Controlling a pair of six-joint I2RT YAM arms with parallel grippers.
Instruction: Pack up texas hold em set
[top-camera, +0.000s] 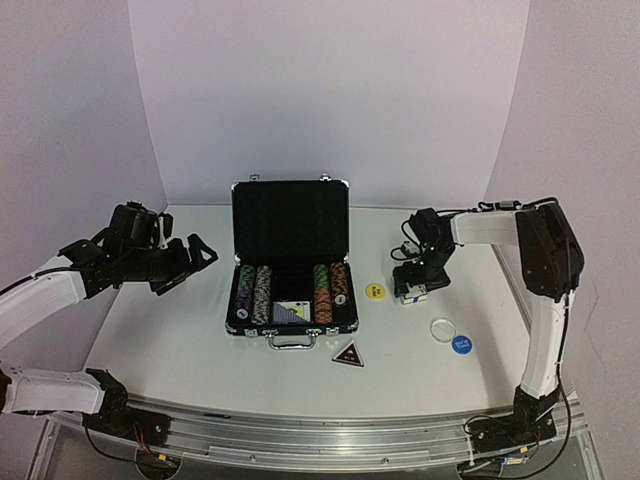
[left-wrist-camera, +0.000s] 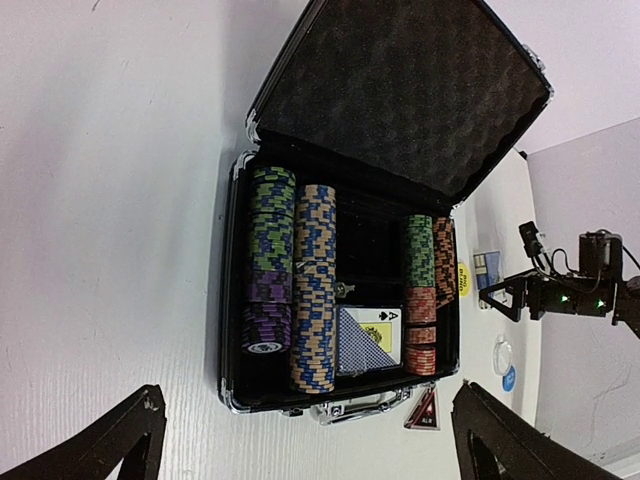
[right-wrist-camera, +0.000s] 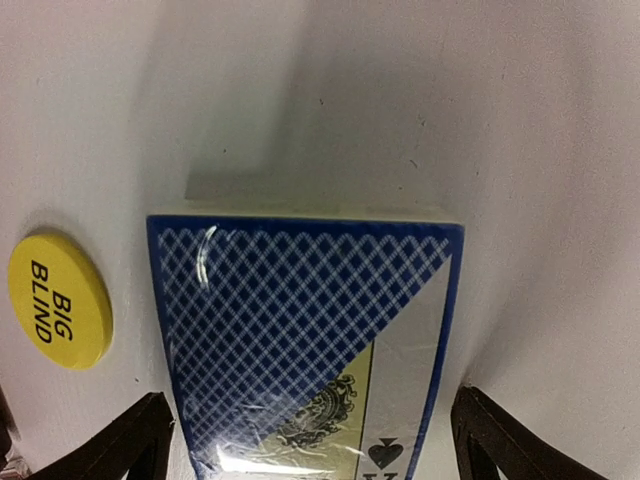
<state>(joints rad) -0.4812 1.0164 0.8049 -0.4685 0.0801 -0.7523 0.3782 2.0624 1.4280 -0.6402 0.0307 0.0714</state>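
Observation:
The black silver-edged briefcase (top-camera: 290, 215) lies open at the table's middle, with rows of striped poker chips (top-camera: 262, 292) and one blue card deck (top-camera: 291, 312) inside. My left gripper (top-camera: 185, 262) is open and empty, hovering left of the case. In the left wrist view the case (left-wrist-camera: 235, 400) lies between my fingertips (left-wrist-camera: 100, 445). My right gripper (top-camera: 415, 290) is open and low over a second blue deck (right-wrist-camera: 300, 330) on the table, one finger (right-wrist-camera: 500, 440) on each side of it. A yellow "BIG BLIND" disc (right-wrist-camera: 58, 300) lies beside it.
A dark triangular marker (top-camera: 348, 354) lies in front of the case handle (top-camera: 290, 341). A clear disc (top-camera: 441, 328) and a blue disc (top-camera: 461, 345) lie at the front right. The raised lid stands behind the chips. White walls enclose the table.

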